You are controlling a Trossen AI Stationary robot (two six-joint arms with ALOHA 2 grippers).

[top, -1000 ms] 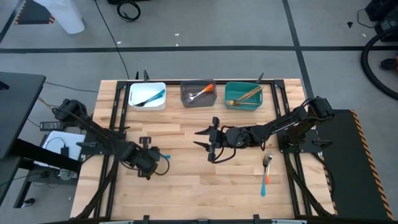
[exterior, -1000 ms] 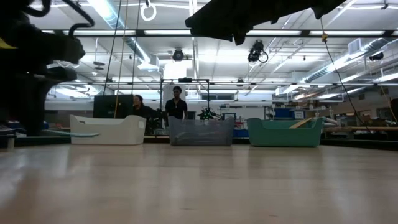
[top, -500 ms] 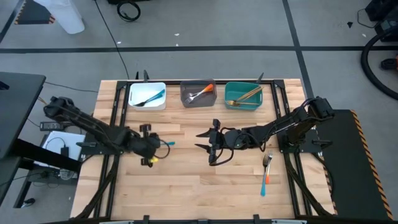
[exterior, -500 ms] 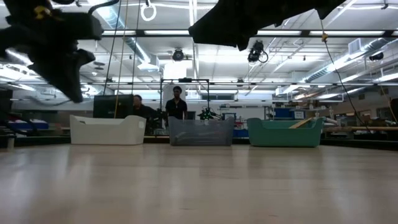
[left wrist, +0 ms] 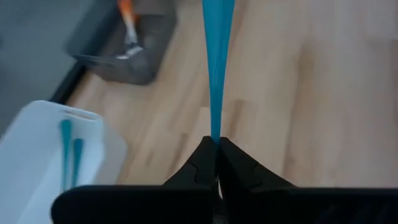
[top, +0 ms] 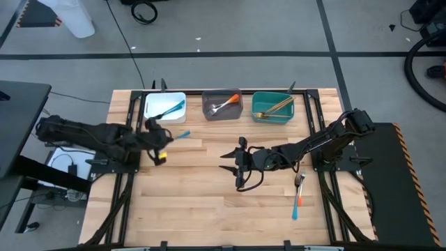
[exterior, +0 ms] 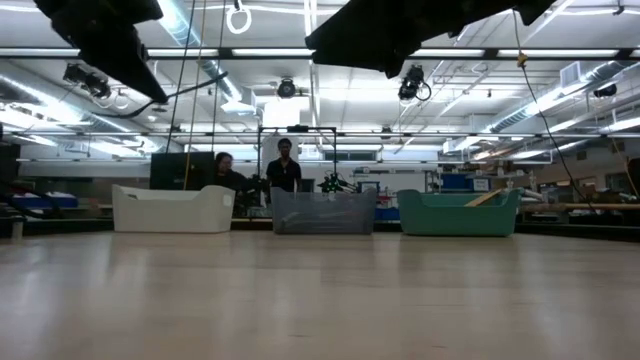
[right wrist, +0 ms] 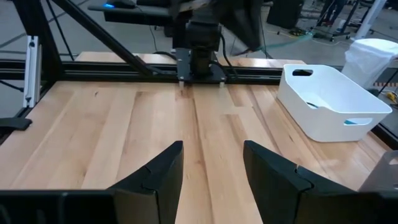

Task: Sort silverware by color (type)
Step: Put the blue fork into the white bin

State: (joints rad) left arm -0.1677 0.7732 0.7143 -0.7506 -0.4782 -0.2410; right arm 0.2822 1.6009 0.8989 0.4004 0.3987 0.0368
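**Q:** Overhead, where does each arm stand, and what do the jaws hold?

**A:** Left gripper [top: 162,137], reaching in from the table's left edge, sits just in front of the white bin [top: 165,107]. Its jaws are closed on one end of a blue-handled utensil [top: 179,134], whose free end points toward the table's middle. In the left wrist view the same blue handle [left wrist: 216,62] runs straight out from the pinched fingertips [left wrist: 205,163] above bare wood. Right gripper [top: 230,162] hovers near the middle of the table [top: 209,202], jaws partly open and holding nothing; its two fingers [right wrist: 155,174] frame bare planks in the right wrist view.

**Q:** Where is the rest of the silverware?

**A:** White bin: blue-handled pieces [top: 169,109]. Grey bin [top: 221,106], between the other two: an orange-handled fork [top: 224,104]. Teal bin [top: 272,107]: gold utensils [top: 273,107]. On the table near the right arm, well apart from the bins, lie an orange-handled fork [top: 300,188] and what appears to be a blue-handled piece [top: 296,207] just beside it; the two overlap and are hard to separate.

**Q:** And the low view?

**A:** All three bins stand in a row at the far edge, white [exterior: 172,209], grey [exterior: 322,211], teal [exterior: 458,213]. Two people [exterior: 284,168] are visible in the room behind
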